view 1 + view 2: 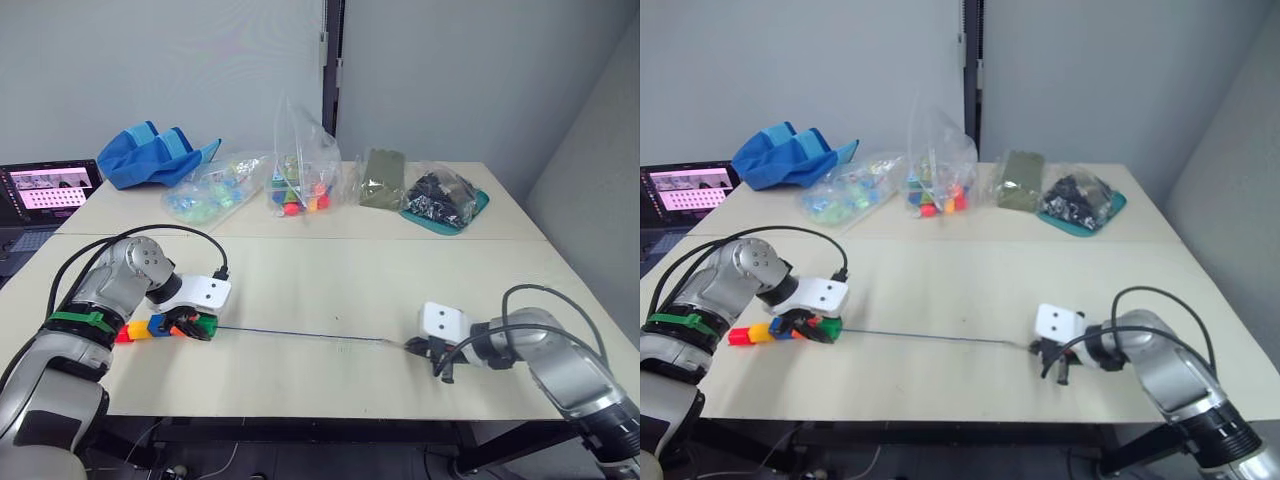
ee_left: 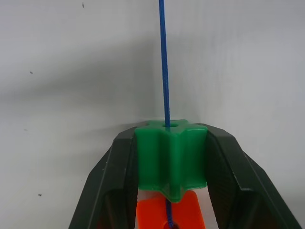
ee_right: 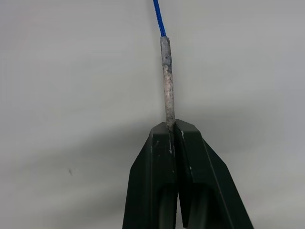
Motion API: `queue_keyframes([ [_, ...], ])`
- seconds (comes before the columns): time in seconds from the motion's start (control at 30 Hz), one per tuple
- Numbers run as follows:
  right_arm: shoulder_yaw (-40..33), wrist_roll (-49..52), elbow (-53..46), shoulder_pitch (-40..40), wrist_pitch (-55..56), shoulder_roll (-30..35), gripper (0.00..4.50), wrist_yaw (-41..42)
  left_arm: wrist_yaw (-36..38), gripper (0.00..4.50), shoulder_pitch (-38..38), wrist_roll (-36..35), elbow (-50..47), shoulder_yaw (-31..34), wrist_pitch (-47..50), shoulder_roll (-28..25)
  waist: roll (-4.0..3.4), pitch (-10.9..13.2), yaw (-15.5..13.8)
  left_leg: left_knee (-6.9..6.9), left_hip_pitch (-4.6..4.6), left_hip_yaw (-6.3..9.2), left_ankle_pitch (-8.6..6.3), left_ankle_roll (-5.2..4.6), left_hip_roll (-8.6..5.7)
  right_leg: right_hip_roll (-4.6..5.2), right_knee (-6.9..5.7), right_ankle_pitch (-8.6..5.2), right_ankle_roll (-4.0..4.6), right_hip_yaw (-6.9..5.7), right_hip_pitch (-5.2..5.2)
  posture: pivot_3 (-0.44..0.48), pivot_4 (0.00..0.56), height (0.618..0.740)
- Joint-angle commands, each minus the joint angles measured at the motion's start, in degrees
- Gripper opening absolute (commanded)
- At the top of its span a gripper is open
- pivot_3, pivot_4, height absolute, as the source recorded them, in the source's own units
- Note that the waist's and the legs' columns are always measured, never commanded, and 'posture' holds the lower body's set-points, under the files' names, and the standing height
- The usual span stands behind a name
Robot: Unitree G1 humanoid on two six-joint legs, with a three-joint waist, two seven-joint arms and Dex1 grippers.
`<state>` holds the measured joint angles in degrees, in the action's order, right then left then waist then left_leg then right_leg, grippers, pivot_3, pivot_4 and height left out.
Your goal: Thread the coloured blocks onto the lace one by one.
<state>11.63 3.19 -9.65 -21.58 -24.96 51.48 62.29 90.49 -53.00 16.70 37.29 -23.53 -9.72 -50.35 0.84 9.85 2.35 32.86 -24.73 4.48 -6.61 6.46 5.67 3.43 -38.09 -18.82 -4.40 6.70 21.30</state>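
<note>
While your left gripper clamped the green block, your right gripper pinched the lace by its tip. That kept the lace taut between them, probably so you could slide blocks along it.

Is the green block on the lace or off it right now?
On it. In the left wrist view the lace enters the hole in the green block, gripped by the left gripper, and continues to the orange block.

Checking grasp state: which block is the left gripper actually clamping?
The green block, held between the left gripper fingers, with the lace running out of its hole. It is the row's end block toward the right gripper; the orange block sits just behind it.
</note>
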Motion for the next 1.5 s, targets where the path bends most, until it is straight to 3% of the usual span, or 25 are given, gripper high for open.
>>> queue_keyframes([
  [0.03, -3.09, 0.55, 1.43, 0.96, 2.11, 2.28, 0.00, 0.82, -0.25, 1.39, -0.90, 1.40, -0.07, 0.46, -0.79, -2.40, 0.00, 0.00, 0.08, 0.00, 0.00, 0.00, 0.00, 0.00, 0.00, 0.00, 0.00, 0.00, 0.00, 0.00, 0.00, 0.000, 0.150, 0.740],
  [0.4, -4.82, -0.28, 9.45, 1.79, 5.86, 5.97, 0.00, 1.99, 1.26, 1.39, -1.38, 0.90, -0.97, 1.15, -0.24, -3.59, 0.01, 0.01, -0.20, 0.03, -0.01, 0.00, -0.01, -0.01, 0.00, 0.01, 0.01, 0.00, 0.00, 0.01, -0.02, 0.000, 0.150, 0.740],
  [0.93, -2.08, -0.72, 8.14, -0.76, 6.04, -0.07, 0.00, 0.65, -0.81, 1.39, 2.29, -1.39, -1.13, 2.92, 3.42, -2.72, 0.01, 0.00, 0.47, 0.01, 0.06, 0.00, -0.01, -0.01, 0.01, -0.01, -0.06, 0.00, 0.00, 0.02, -0.02, 0.000, 0.150, 0.740],
  [1.0, -2.01, -0.68, 8.37, -1.38, 5.83, -0.97, 0.00, 0.84, -0.81, 2.46, 2.45, -1.60, -1.33, 3.26, 4.07, -3.04, 0.01, 0.00, 0.35, 0.02, 0.06, 0.00, -0.01, -0.01, 0.01, -0.01, -0.05, 0.00, 0.00, 0.01, -0.03, 0.000, 0.150, 0.740],
  [1.07, -1.79, -0.92, 8.45, -1.90, 5.85, -1.52, 0.00, 0.79, -0.87, 3.04, 2.47, -1.74, -1.50, 3.58, 4.46, -3.26, 0.01, 0.00, 0.31, 0.02, 0.05, 0.00, -0.01, -0.01, 0.01, -0.01, -0.05, 0.00, 0.00, 0.01, -0.03, 0.000, 0.150, 0.740],
  [1.2, -0.77, -0.94, 7.81, -3.51, 5.06, -2.59, 1.24, 1.26, -1.64, 4.35, 3.08, -1.80, -1.73, 4.24, 4.37, -4.37, 0.01, 0.00, 0.35, 0.02, 0.06, 0.00, -0.01, -0.01, 0.01, -0.01, -0.05, 0.00, 0.00, 0.01, -0.03, 0.000, 0.150, 0.740],
  [1.23, -0.72, -0.96, 7.73, -3.72, 4.91, -2.58, 1.56, 1.38, -1.67, 4.50, 3.32, -2.00, -2.02, 4.48, 4.60, -4.57, 0.01, 0.01, 0.38, 0.01, 0.06, 0.00, -0.01, -0.01, 0.01, -0.01, -0.05, 0.00, 0.00, 0.01, -0.03, 0.000, 0.150, 0.740],
  [1.43, -2.62, 0.56, 6.54, -3.86, 3.33, -1.60, 3.66, 2.26, -2.51, 4.50, 3.53, -5.52, -2.22, 8.45, 6.86, -5.27, 0.01, 0.01, 0.09, 0.01, 0.04, 0.00, -0.01, -0.01, 0.01, -0.01, -0.04, 0.00, 0.00, 0.01, -0.03, 0.000, 0.150, 0.740],
  [1.5, -5.86, 4.43, 3.81, -2.29, 0.56, -1.03, 4.31, 3.23, -2.36, 4.50, 3.37, -10.08, 0.09, 13.14, 9.44, -6.43, 0.01, 0.01, -0.03, 0.01, 0.02, 0.00, 0.00, -0.01, 0.01, -0.01, -0.04, 0.00, 0.00, 0.00, -0.02, 0.000, 0.150, 0.740],
])
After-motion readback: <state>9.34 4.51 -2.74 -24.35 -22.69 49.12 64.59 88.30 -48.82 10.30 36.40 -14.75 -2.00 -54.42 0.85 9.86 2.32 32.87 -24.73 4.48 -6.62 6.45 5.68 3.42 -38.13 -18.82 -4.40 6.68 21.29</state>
